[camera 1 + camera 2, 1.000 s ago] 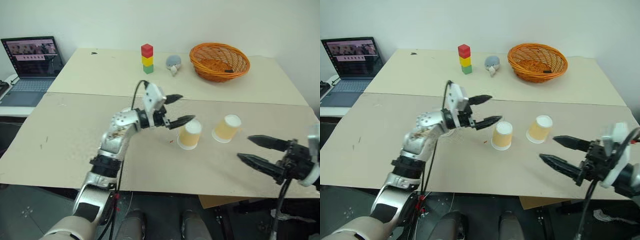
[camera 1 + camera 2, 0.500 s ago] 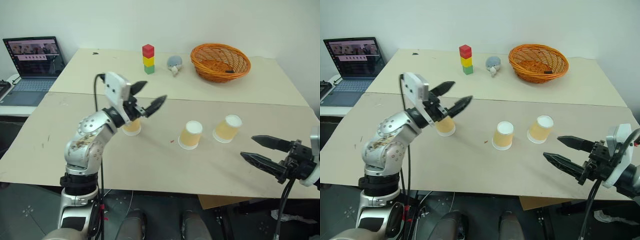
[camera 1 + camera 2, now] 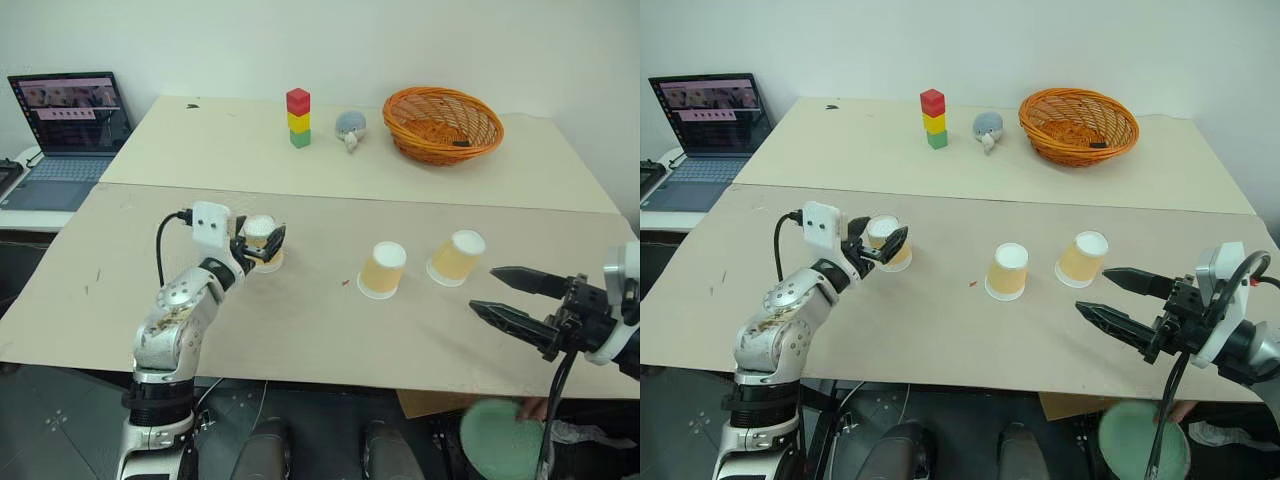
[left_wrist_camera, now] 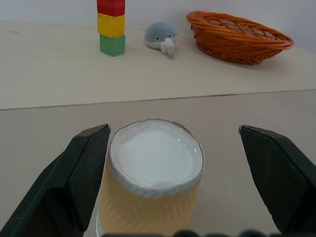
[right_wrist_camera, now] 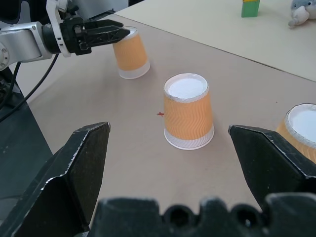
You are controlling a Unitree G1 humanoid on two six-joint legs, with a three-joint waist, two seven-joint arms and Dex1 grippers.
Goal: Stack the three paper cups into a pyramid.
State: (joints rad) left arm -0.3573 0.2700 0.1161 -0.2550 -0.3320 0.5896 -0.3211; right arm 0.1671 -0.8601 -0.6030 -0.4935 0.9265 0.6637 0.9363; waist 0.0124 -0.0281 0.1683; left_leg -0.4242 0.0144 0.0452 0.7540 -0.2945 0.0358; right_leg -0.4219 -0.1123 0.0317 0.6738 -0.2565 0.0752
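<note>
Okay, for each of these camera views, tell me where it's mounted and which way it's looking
Eye views: on the head, looking forward and down over the table; both arms show.
Left wrist view: along the open left gripper, which straddles the left cup.
Right wrist view: along the open right gripper, toward the middle cup.
Shared: both wrist views show the left cup and the block tower.
</note>
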